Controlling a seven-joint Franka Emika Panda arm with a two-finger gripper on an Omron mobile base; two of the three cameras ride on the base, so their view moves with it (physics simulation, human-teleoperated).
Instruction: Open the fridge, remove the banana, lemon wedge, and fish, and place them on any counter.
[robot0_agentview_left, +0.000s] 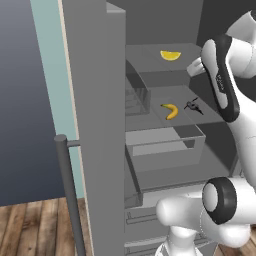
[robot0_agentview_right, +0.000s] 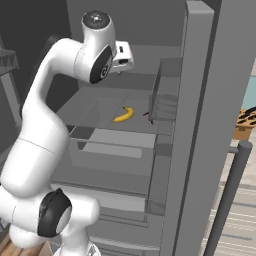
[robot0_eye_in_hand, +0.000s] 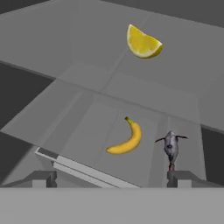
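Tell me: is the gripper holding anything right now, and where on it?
Nothing is held. The gripper is open, outside the fridge, in front of the banana and fish; the lemon wedge lies one shelf higher.

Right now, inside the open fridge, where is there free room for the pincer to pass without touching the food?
The upper shelf is bare left of the lemon wedge. The lower shelf is bare left of the banana. It is crowded between the banana and the fish, which lie close side by side. The open pincer hangs before them.
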